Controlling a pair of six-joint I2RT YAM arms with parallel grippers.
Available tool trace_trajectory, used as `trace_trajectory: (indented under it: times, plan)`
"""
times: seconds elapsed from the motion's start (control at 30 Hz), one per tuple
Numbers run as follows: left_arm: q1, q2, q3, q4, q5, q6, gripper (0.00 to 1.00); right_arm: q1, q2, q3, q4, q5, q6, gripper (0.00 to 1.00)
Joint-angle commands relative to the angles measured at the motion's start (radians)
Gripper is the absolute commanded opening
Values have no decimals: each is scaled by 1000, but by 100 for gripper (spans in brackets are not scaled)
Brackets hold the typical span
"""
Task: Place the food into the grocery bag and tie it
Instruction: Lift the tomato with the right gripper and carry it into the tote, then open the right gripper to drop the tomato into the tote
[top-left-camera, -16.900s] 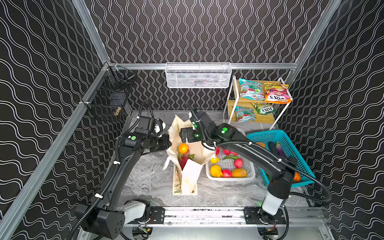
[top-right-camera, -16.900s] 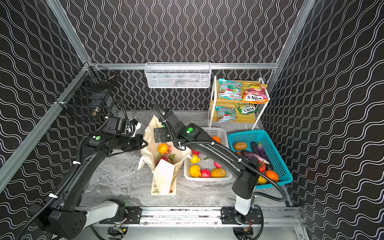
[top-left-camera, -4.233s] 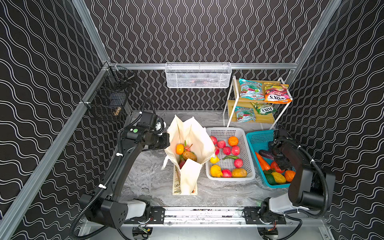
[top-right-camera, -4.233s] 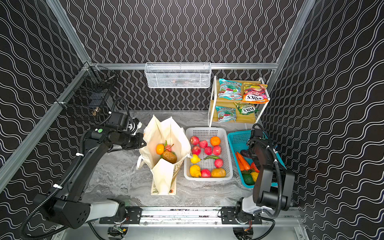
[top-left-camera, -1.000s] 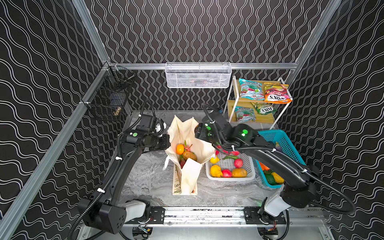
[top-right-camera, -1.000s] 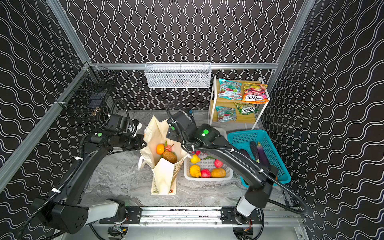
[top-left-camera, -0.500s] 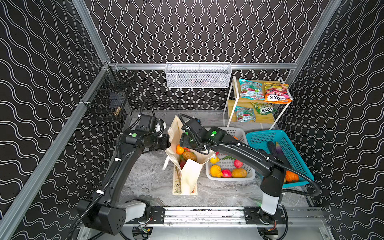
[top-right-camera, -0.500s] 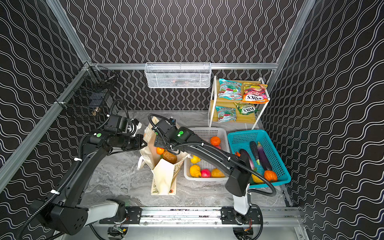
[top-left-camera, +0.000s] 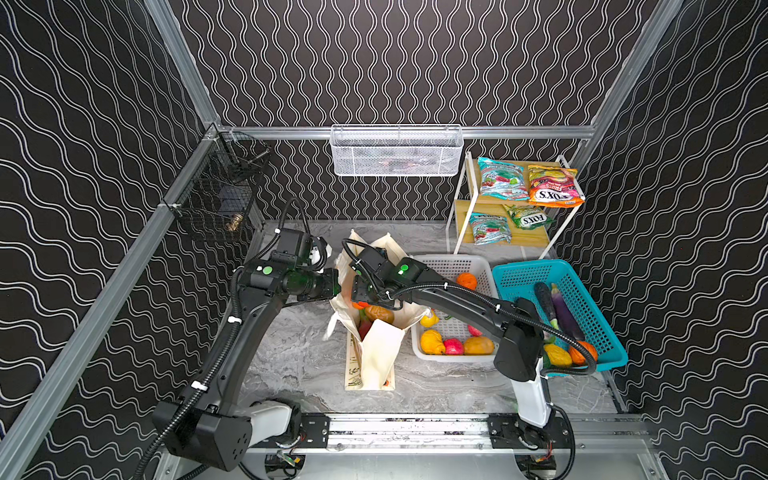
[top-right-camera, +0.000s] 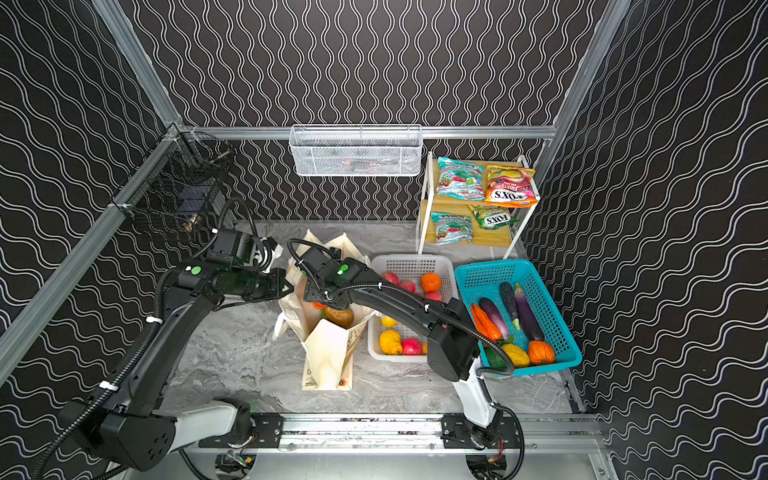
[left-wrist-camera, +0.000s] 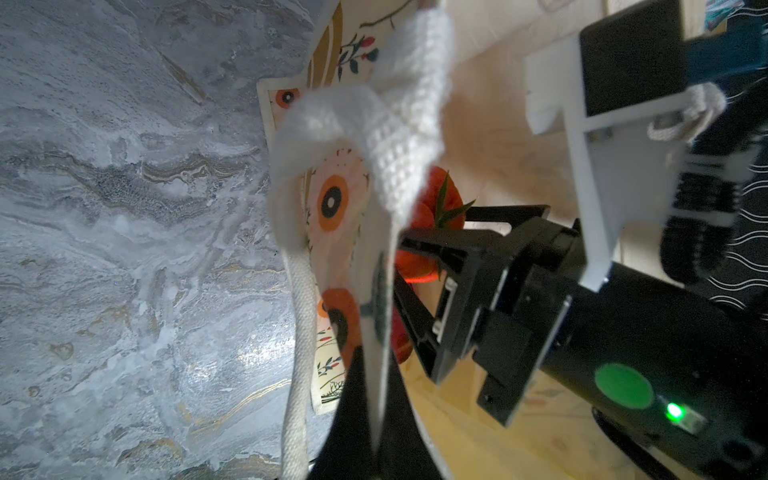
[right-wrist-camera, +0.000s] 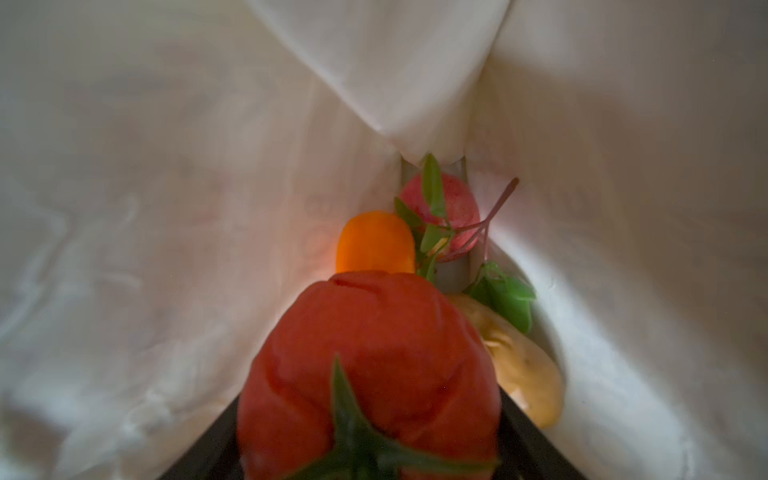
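Nearest the front edge, a metal rail (top-left-camera: 415, 428) carries both arm bases, and a grey marbled tabletop (top-left-camera: 291, 357) spreads beyond it. On that top the grocery bag (top-left-camera: 376, 353) stands upright with its mouth open, just beside a white perforated basket (top-left-camera: 440, 266). The left gripper (top-left-camera: 336, 286) comes in from the left with its jaws pressed together on the bag's left rim. The left wrist view shows cream fabric pinched between its two black fingers (left-wrist-camera: 353, 415), with a white woven strap handle (left-wrist-camera: 399, 137) hanging close by. The right gripper (left-wrist-camera: 409, 266) reaches across the middle and dips into the bag's mouth, its jaws standing wide on either side of a red tomato (right-wrist-camera: 370, 374), which they clasp. Deeper in the bag, under the tomato, lie an orange (right-wrist-camera: 374, 241), a magenta fruit (right-wrist-camera: 457, 208) with green leaves and a tan-yellow fruit (right-wrist-camera: 523, 365). The white basket holds more yellow, red and orange produce. To its right a teal basket (top-left-camera: 528, 274) holds carrots (top-right-camera: 484, 322), purple aubergines (top-right-camera: 528, 316) and a few other pieces. Behind the baskets stands a small white-framed shelf (top-left-camera: 457, 208). An orange candy packet (top-left-camera: 550, 191) and a teal candy packet (top-left-camera: 500, 178) lie on its upper board, with a second teal packet (top-left-camera: 490, 228) and a green packet (top-left-camera: 528, 216) on the lower one. Farthest back, a white wire basket (top-left-camera: 397, 149) hangs on the rear wall and a black wire basket (top-left-camera: 216, 195) on the left wall.
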Motion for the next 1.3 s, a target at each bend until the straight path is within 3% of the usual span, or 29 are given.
trace_trajectory:
  times: [0.0, 0.77, 1.0, 1.17, 1.27]
  plan:
    - [1, -5, 5, -5, 6, 4, 0, -12, 31, -2, 15, -22, -10, 70]
    - [2, -4, -7, 15, 9, -7, 0, -60, 201, -32, 66, -116, -25, 75]
    - [2, -2, -16, 25, 8, -10, 0, -62, 221, -49, 68, -116, -21, 84]
    - [2, 1, -23, 34, 11, -12, 0, -64, 201, -70, 78, -117, -24, 99]
    - [2, 1, -28, 39, 11, -15, 0, -64, 187, -80, 77, -112, -27, 99]
